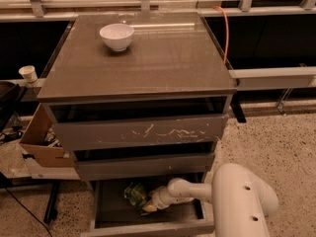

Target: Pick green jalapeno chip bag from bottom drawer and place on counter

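The bottom drawer [148,228] stands pulled open below the two upper ones. Inside it, toward the left, lies the green jalapeno chip bag [133,193], crumpled, with pale yellowish patches. My white arm reaches in from the lower right, and my gripper [149,206] is down in the drawer against the bag's right side. Its tip is in front of the bag's right edge. The counter [163,63] is the broad glossy grey-brown top of the cabinet.
A white bowl [117,36] stands on the counter's back left. The scratched top drawer [143,132] and the middle drawer [143,166] overhang the open one. A cardboard box [37,139] and a paper cup [28,73] are at the left. An orange cable [226,28] runs down the right.
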{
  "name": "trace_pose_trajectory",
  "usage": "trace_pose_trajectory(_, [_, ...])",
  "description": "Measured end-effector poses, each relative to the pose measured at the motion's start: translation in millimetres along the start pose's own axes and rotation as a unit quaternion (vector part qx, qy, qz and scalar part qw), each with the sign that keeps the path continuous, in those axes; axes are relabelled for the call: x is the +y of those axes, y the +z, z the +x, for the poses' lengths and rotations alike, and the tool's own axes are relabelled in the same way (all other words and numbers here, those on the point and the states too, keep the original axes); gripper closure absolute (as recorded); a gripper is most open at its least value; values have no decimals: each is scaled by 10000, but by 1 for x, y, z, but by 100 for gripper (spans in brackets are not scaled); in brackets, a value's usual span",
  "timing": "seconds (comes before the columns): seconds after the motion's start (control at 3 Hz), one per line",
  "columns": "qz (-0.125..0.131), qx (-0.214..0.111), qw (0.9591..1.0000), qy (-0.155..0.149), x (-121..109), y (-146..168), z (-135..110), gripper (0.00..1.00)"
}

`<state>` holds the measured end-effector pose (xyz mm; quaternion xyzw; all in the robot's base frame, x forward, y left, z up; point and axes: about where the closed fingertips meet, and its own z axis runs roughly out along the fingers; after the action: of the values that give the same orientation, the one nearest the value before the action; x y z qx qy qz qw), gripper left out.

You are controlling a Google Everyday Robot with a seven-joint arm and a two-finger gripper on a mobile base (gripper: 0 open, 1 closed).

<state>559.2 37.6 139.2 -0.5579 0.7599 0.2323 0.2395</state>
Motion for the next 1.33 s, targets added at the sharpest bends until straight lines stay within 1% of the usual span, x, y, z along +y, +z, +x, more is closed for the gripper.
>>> trace_pose_trajectory(0.33, [-8, 5, 10000, -38, 5, -6, -4, 88])
trace_pose_trajectory(0.67, [171, 7, 9997, -154, 7, -45, -12, 100])
trace_pose_trajectory(1.0, [76, 72, 9990, -432, 27, -91, -17, 100])
trace_pose_trajectory(1.33, [-124, 54, 9969, -772, 38, -138, -25, 100])
